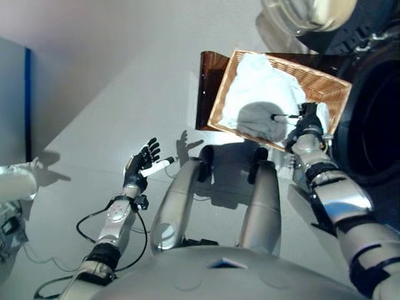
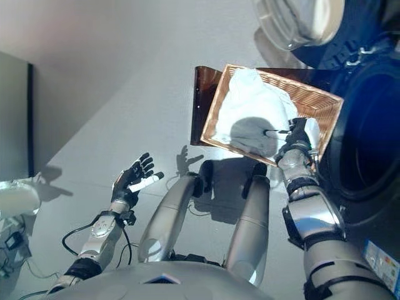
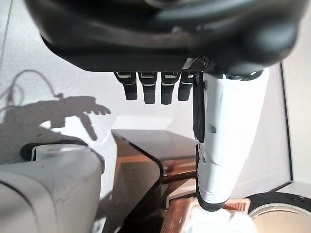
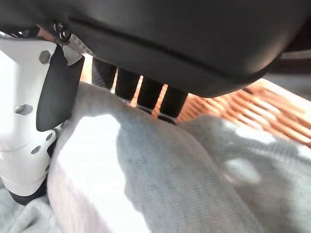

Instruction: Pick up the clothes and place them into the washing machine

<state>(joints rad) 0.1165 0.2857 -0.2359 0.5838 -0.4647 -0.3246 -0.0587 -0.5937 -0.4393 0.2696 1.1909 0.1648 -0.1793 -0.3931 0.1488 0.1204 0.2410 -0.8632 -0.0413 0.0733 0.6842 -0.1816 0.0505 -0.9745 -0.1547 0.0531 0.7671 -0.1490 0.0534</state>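
White clothes (image 1: 259,94) lie heaped in the shallow wicker basket (image 1: 325,81), which rests on the dark brown box (image 1: 209,69) beside the washing machine (image 1: 375,125). My right hand (image 1: 307,122) is down in the basket on the clothes near its near right corner. In the right wrist view the hand (image 4: 194,39) has its fingers and thumb closed on a fold of the cloth (image 4: 146,184). My left hand (image 1: 142,162) hangs open and empty over the floor, well left of the basket.
The machine's round door (image 1: 306,15) stands open above the basket, and the dark drum opening is to the basket's right. A grey cabinet (image 1: 12,100) stands at the far left with a white object (image 1: 15,181) below it.
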